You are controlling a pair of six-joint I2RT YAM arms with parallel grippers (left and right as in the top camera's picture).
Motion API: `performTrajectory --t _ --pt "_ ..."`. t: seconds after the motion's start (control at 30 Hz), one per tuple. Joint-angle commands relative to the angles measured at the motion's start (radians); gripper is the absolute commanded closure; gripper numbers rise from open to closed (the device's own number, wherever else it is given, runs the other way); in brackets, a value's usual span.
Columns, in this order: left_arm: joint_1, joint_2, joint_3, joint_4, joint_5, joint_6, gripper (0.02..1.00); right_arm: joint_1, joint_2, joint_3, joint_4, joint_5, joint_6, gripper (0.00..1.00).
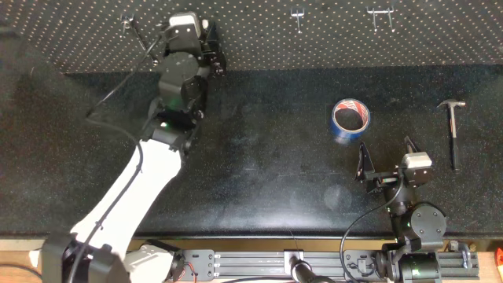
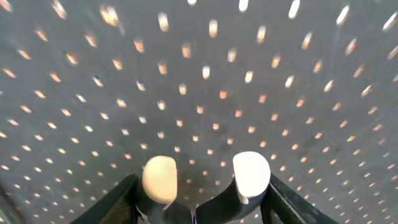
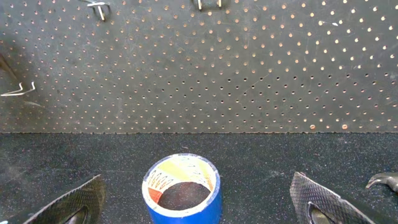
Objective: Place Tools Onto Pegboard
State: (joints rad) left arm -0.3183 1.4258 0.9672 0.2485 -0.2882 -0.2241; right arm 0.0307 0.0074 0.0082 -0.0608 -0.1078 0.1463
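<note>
Currently my left gripper (image 2: 205, 179) holds a black tool near the pegboard (image 2: 199, 74), my right gripper (image 1: 385, 151) wide open, empty, near the blue tape roll (image 1: 350, 118), print unreadable, hammer (image 1: 453, 132) lying farther right.

Pegboard (image 3: 249, 74): dark grey, even grid of small holes, coppery rims close up. Hooks (image 1: 297, 16) on the pegboard: bare silver metal. Counter (image 1: 259, 157) below the pegboard: black, fine pale speckle. Tape roll (image 3: 180, 214): blue outer wall, inside white with red and yellow markings. Hammer (image 1: 453, 134): silver-grey head, black handle. Left arm (image 1: 149, 177): white long link, black joints, one green light. Left hand (image 2: 205, 177) against the pegboard: black frame, one tip of the held tool cream, the other white. Right hand (image 1: 385, 148): black textured fingers, pale grey block behind them.
</note>
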Motion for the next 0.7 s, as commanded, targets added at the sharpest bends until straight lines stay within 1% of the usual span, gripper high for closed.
performTrajectory --t 0.03,0.23,0.33,0.37,0.4,0.43,0.53,0.57,0.63,0.67,0.7 --pt "0.011 0.075 0.022 -0.010 -0.012 0.023 0.989 -0.006 -0.006 -0.004 -0.003 -0.006 0.014 0.025" --pt "0.011 0.182 0.022 -0.034 -0.015 0.024 0.989 -0.006 -0.006 -0.004 -0.003 -0.006 0.014 0.025" --pt "0.033 0.238 0.022 0.011 -0.015 0.023 0.985 -0.006 -0.006 -0.004 -0.003 -0.006 0.014 0.025" --pt "0.037 0.249 0.022 0.022 -0.006 0.023 0.700 -0.006 -0.006 -0.004 -0.003 -0.006 0.014 0.025" --pt "0.037 0.259 0.022 0.022 0.004 0.023 0.261 -0.006 -0.006 -0.004 -0.003 -0.006 0.014 0.025" --pt "0.037 0.261 0.022 0.022 0.011 0.023 0.023 -0.006 -0.006 -0.004 -0.003 -0.006 0.014 0.025" --pt "0.038 0.214 0.022 0.018 0.010 0.024 0.025 -0.006 -0.006 -0.004 -0.003 -0.006 0.014 0.025" --pt "0.050 0.126 0.021 -0.009 0.009 0.023 0.023 -0.006 -0.006 -0.004 -0.003 -0.006 0.014 0.027" --pt "0.072 -0.064 -0.006 -0.174 0.011 0.023 0.023 -0.006 -0.006 -0.004 -0.003 -0.006 0.014 0.025" --pt "0.097 -0.200 -0.086 -0.261 0.011 0.023 0.025 -0.006 -0.006 -0.004 -0.003 -0.006 0.014 0.025" --pt "0.121 -0.295 -0.187 -0.263 0.012 0.020 0.023 -0.006 -0.006 -0.004 -0.003 -0.006 0.014 0.025"
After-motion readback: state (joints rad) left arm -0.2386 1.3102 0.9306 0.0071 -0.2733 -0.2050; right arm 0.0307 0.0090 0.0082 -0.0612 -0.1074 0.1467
